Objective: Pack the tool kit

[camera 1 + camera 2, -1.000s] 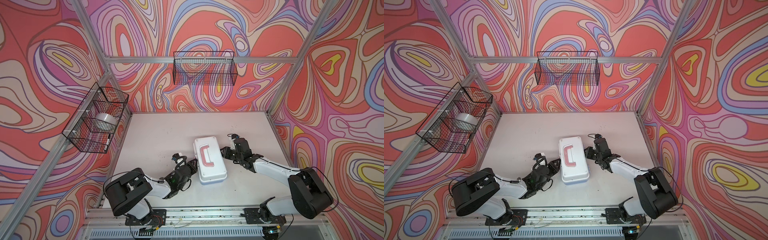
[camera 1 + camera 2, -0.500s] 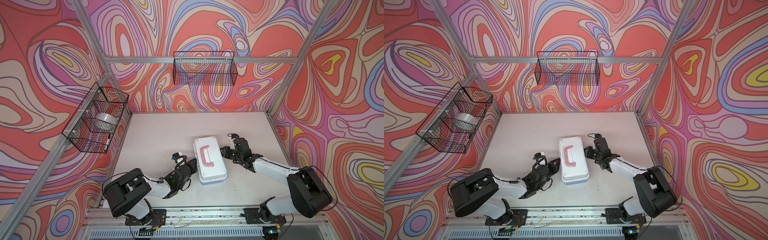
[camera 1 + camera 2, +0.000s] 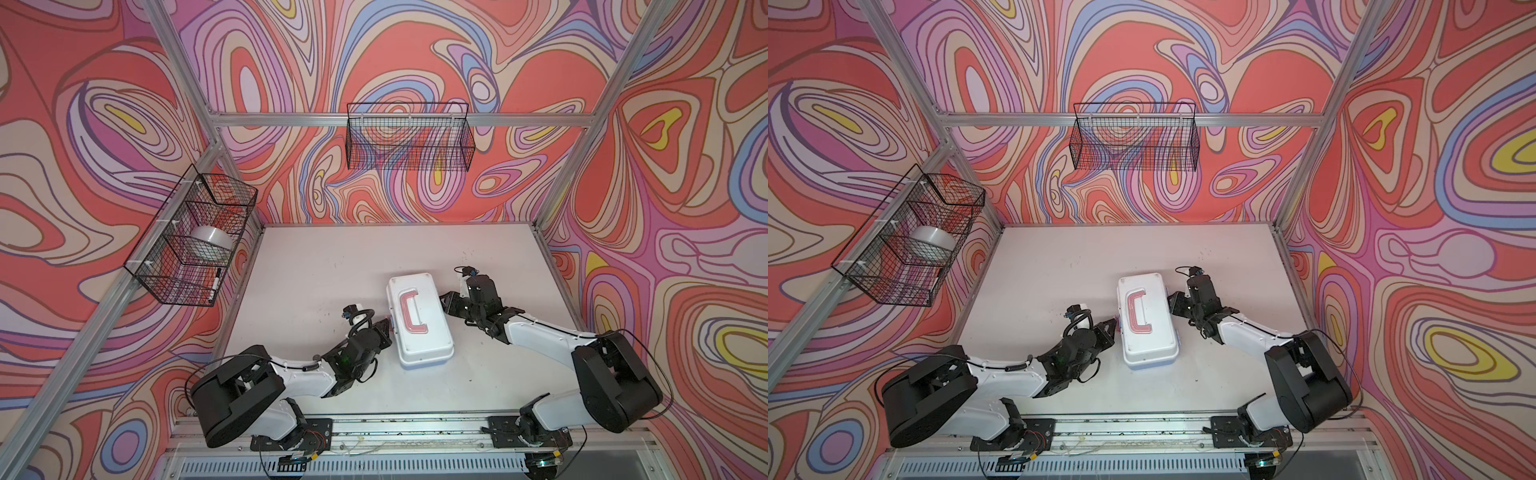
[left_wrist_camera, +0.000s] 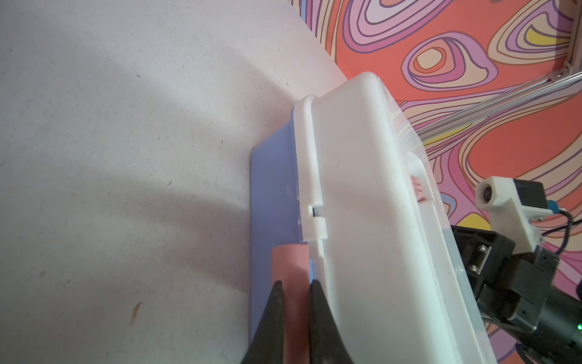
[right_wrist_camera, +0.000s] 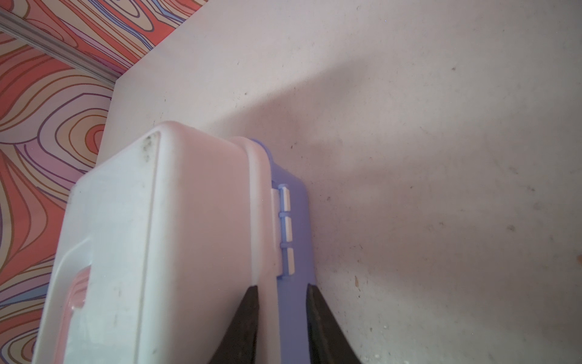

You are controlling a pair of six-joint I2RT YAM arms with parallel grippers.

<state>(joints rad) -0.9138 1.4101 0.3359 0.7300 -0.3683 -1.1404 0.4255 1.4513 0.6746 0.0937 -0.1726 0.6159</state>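
The tool kit (image 3: pixel 417 328) (image 3: pixel 1146 332) lies on the table with its white lid down and its pink handle (image 3: pixel 409 311) on top; whatever is inside is hidden. My left gripper (image 3: pixel 388 326) (image 3: pixel 1113 324) is at the kit's left side. In the left wrist view the left gripper (image 4: pixel 296 288) is shut on the pink latch (image 4: pixel 289 264), beside the blue base (image 4: pixel 267 195). My right gripper (image 3: pixel 444 301) (image 3: pixel 1171 299) is at the opposite, hinged side. There the right gripper (image 5: pixel 282 291) straddles the lid's rim and the blue base (image 5: pixel 293 299), still part open, just short of the hinge (image 5: pixel 285 230).
A black wire basket (image 3: pixel 409 139) hangs on the back wall. Another wire basket (image 3: pixel 187 249) on the left wall holds a white tape roll (image 3: pixel 212 241) and a marker (image 3: pixel 216 284). Bare table (image 3: pixel 332 257) lies behind and left of the kit.
My left gripper's jaws have narrowed onto the pink latch. The kit and the right arm have hardly moved.
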